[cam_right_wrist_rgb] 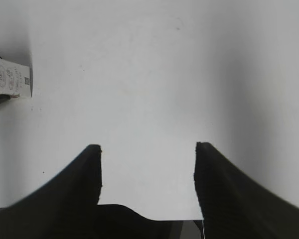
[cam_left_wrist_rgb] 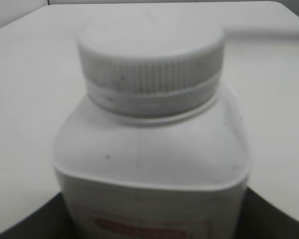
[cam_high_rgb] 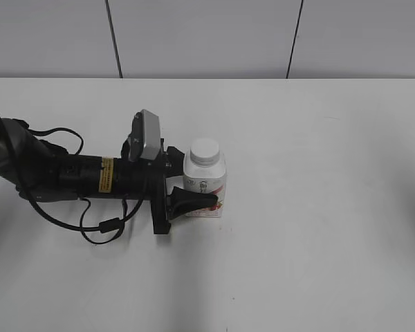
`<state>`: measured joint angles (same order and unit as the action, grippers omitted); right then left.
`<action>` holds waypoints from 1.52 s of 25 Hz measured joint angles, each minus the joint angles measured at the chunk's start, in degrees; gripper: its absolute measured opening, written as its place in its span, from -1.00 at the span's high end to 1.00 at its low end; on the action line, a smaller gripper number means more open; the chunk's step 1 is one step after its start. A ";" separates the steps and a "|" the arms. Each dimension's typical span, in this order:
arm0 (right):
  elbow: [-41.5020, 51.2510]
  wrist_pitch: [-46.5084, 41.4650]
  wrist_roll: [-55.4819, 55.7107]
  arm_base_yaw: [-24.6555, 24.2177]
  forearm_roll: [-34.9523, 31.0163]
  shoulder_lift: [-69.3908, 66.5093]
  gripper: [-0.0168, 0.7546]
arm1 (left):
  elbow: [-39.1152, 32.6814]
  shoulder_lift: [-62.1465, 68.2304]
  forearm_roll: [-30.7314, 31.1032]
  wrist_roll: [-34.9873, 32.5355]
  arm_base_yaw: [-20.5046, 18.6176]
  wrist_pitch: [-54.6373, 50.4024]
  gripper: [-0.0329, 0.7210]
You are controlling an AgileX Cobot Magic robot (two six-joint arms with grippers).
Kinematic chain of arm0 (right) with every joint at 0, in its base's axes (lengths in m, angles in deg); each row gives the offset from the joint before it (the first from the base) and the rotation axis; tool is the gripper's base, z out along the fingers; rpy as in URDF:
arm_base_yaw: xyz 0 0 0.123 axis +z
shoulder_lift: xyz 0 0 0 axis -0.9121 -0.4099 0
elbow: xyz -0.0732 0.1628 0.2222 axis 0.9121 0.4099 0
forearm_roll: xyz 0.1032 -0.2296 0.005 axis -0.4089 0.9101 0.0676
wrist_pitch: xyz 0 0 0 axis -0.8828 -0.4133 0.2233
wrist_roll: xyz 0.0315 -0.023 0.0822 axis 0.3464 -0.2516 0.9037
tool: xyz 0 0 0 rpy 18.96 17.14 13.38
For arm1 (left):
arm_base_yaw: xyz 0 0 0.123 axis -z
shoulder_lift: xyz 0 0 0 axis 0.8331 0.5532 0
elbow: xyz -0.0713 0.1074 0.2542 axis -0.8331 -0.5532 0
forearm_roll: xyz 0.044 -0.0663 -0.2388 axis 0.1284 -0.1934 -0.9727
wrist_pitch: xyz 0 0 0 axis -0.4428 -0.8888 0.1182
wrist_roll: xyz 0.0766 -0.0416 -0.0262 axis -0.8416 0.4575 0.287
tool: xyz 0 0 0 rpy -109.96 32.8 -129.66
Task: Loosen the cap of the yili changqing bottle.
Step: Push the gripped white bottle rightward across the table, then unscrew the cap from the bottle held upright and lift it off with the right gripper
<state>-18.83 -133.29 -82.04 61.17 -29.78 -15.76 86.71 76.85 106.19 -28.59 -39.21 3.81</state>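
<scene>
Exterior view, item one: the yili changqing bottle [cam_high_rgb: 205, 181] stood upright near the middle of the white tabletop [cam_high_rgb: 318, 228], its long axis vertical, pink-red label facing the camera. Item two: the cap [cam_high_rgb: 205, 151], white and round, sat seated on the neck, apparently not yet loosened.

Item three: the left end effector [cam_high_rgb: 194, 197] reached in level from the left side of the scene, its fingers bracketing the bottle's body; one dark finger [cam_high_rgb: 194, 201] crossed the front of the label. The left wrist view showed the bottle [cam_left_wrist_rgb: 149, 169] filling the frame, ribbed cap [cam_left_wrist_rgb: 150, 59] above, dark finger edges at both lower corners. The fingers appeared pressed against the body, holding it steady.

Item four: the right end effector [cam_right_wrist_rgb: 148, 174] was absent from the exterior view. Its wrist view showed both fingers spread wide over bare tabletop, pinching nothing, with a corner of the bottle's label [cam_right_wrist_rgb: 10, 79] at the far left edge.

Relation noted: the cap lay well apart from the right end effector, off to its left. Judgement: with the left arm occupied on the body, the right arm would have to travel across and come down over the vertical axis to grip and twist the cap.
</scene>
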 joint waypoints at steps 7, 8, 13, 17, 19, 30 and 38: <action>-6.54 1.57 10.03 11.25 3.58 -13.08 -0.26 | 0.00 0.00 0.00 0.00 0.00 0.00 -0.21; -8.07 1.57 11.86 12.51 3.74 -14.88 -0.26 | 0.00 0.00 0.00 0.00 0.00 -0.07 -0.21; -16.81 -0.82 17.37 18.46 4.13 -24.11 -0.26 | 0.00 0.00 0.00 0.00 0.00 -0.26 -0.21; -24.46 -3.36 20.14 23.63 4.23 -31.23 -0.26 | 0.00 0.00 0.00 0.00 0.00 -0.26 -0.21; -28.30 -4.19 21.25 25.94 4.23 -34.31 -0.26 | 0.00 0.00 0.00 0.00 0.00 -0.26 -0.21; -45.84 -7.91 27.22 35.04 4.23 -50.86 -0.26 | 0.00 0.00 0.00 0.00 0.14 -0.44 -0.21; -52.17 -8.13 28.22 39.13 4.08 -57.57 -0.26 | 0.00 0.00 -0.05 0.00 0.29 -0.76 -0.20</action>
<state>-70.99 -141.43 -53.82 100.30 -25.69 -73.33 86.71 76.85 106.14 -28.59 -38.92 3.05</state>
